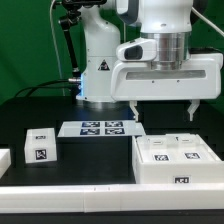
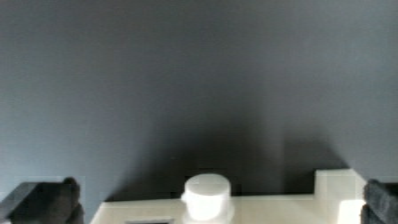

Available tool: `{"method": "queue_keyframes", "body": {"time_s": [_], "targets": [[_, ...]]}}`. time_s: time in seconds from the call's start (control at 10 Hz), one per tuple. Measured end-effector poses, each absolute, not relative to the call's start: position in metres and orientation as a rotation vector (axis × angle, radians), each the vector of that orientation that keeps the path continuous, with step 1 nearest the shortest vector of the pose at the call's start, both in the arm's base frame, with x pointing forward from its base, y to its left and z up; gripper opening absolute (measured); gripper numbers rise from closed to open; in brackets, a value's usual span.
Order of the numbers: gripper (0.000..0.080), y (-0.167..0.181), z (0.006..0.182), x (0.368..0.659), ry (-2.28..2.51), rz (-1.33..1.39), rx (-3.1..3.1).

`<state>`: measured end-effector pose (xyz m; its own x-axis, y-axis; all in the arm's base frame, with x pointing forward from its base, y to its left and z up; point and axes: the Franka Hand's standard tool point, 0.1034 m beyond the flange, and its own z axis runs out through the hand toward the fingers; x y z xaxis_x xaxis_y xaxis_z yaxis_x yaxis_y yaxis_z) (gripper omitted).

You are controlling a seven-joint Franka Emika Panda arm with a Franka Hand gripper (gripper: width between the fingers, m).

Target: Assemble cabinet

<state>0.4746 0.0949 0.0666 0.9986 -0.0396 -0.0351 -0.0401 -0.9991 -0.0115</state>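
In the exterior view we are seeing the gripper [image 1: 164, 108] hanging with its jaws spread wide and nothing between them. It is hovering just above the back edge of the cabinet [image 1: 175, 160], which is sitting on the black table [image 1: 15, 120] toward that view's right, probably so the fingers can drop astride a part. A small drawer block [image 1: 40, 148] is waiting well apart on that view's left, the marker board [image 1: 100, 128] is lying between them, and a long rail [image 1: 90, 195] is running along the front. In the wrist view we are looking past both fingers [image 2: 43, 200] at a short white peg [image 2: 206, 192] sticking out sideways from the cabinet midway between them, lined up, we judge, for a clean grasp.
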Motion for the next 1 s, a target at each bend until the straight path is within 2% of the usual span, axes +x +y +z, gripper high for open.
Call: {"method": "queue_keyframes", "body": {"time_s": [0.5, 1.0], "targets": [[0.0796, 0.095, 0.065, 0.474, 0.028, 0.057, -3.120], [0.0796, 0.082, 0.031, 0.496, 0.031, 0.070, -3.100]]}}
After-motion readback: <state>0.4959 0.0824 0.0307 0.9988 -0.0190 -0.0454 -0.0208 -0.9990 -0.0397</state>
